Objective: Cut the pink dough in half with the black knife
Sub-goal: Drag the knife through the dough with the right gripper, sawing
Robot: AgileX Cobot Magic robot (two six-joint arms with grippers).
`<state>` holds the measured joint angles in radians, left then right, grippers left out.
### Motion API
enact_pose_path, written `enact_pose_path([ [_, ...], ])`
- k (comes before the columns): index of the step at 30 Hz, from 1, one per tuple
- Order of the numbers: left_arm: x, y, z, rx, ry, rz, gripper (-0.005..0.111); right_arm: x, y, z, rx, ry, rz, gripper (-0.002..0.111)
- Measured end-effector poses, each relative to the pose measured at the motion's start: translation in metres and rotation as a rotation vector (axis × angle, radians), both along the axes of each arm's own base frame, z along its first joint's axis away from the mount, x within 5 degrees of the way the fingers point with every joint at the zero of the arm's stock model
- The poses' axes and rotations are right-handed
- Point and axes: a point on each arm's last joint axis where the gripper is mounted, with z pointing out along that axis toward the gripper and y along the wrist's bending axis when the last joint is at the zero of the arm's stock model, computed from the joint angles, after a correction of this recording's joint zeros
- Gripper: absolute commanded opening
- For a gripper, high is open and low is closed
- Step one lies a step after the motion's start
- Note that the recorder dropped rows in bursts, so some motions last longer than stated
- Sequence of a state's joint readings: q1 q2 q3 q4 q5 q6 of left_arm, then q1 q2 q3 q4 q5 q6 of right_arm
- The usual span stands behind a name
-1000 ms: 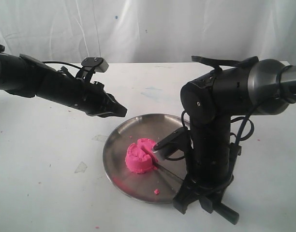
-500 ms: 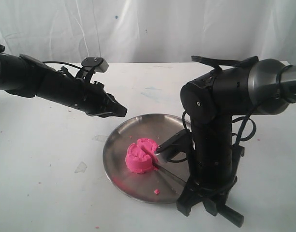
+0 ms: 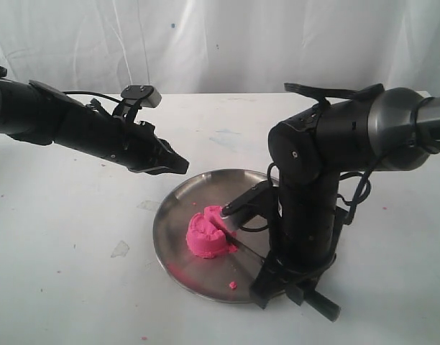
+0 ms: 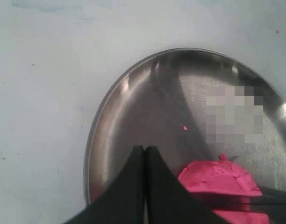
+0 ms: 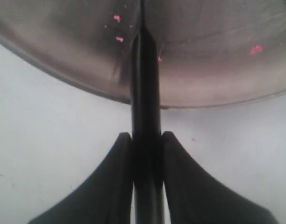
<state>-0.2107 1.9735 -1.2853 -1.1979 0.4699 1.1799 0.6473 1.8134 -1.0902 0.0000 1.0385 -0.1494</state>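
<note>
The pink dough (image 3: 208,235) sits near the middle of the steel plate (image 3: 170,215), which lies on the white surface (image 3: 76,273) toward its near edge. The right fingers (image 5: 119,177) are clamped on the handle of the black knife (image 5: 145,116), one on each side; the handle crosses the plate's near-right rim and the blade lies in a slit across the top of the dough. The left fingers (image 4: 129,186) are pressed together with nothing between them, held above the plate's far-left rim, clear of the dough.
</note>
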Motion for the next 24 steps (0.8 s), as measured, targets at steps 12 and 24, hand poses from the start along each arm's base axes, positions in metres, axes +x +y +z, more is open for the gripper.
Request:
enact_pose_path([
  [12, 0.0, 0.0, 0.0, 0.0, 0.0, 0.0, 0.0, 0.015, 0.011, 0.001, 0.045, -0.06, 0.0, 0.0],
  [24, -0.001, 0.0, 0.0, -0.004, 0.003, -0.006, 0.0, 0.03, 0.023, -0.008, 0.031, -0.04, 0.004, 0.0],
])
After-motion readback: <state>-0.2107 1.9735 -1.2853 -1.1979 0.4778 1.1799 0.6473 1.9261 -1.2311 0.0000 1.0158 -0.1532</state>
